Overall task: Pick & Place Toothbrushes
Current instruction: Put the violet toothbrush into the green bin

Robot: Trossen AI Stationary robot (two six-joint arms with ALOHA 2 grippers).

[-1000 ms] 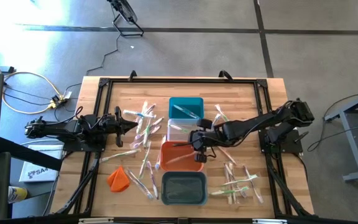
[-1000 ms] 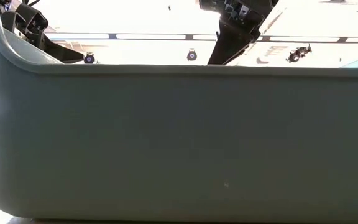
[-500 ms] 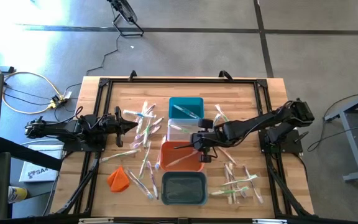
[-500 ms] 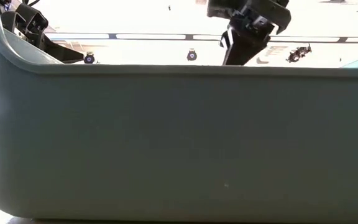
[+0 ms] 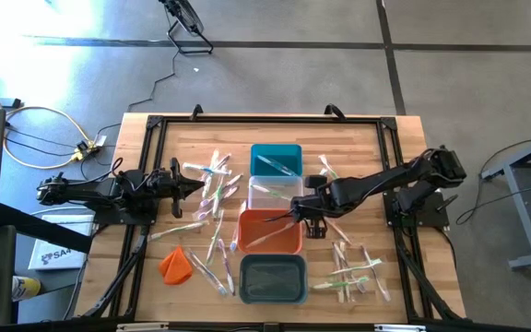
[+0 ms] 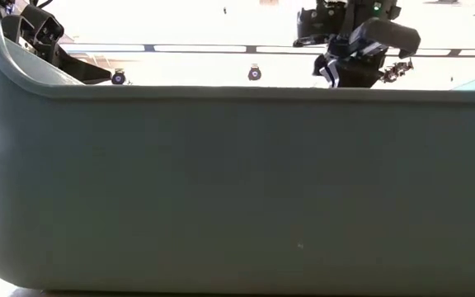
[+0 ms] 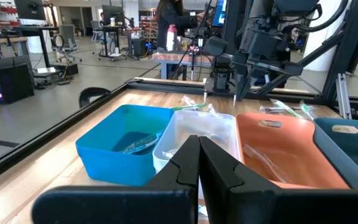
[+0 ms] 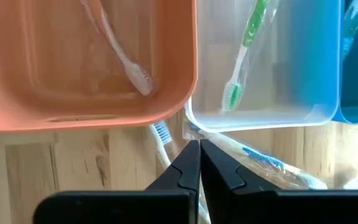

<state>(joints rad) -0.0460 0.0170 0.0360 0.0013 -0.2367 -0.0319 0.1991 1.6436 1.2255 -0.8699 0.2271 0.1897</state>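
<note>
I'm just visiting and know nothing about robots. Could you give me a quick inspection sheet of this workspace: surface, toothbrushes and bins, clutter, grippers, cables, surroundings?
Surface: wooden table with a black frame.
Job's things: toothbrushes scattered left of the bins, more to the right; one lies in the orange bin, a green one in the clear bin; a teal bin and a grey bin at the row's ends.
Clutter: orange cloth lump.
Grippers: left gripper shut, empty, beside the left pile; right gripper shut, empty, at the orange bin's right edge.
Cables: loose loops on the floor, left.
Surroundings: concrete floor; desks and a person beyond the table.
</note>
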